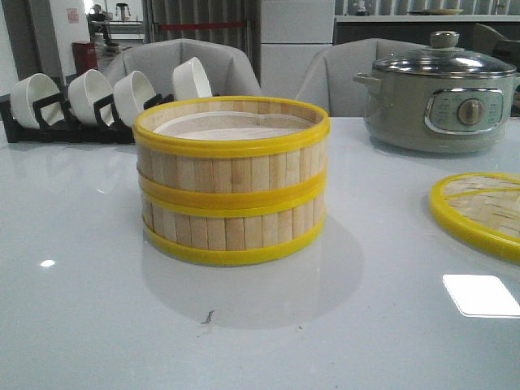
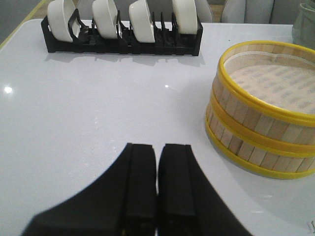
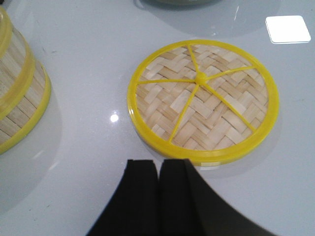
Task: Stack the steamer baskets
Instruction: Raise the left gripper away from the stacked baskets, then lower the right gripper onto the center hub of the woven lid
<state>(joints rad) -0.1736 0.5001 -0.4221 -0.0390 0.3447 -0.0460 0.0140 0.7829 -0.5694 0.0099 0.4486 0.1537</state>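
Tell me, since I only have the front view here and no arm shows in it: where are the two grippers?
Observer: The left gripper hangs over bare table, shut, apart from the stacked steamer baskets.
Operator: And the right one?
Observer: The right gripper is shut too, empty, hanging at the near edge of the lid.
Operator: My view cuts the lid off. Is it whole?
Observer: Yes, a full round woven disc, yellow spokes meeting at a central knob, lying flat.
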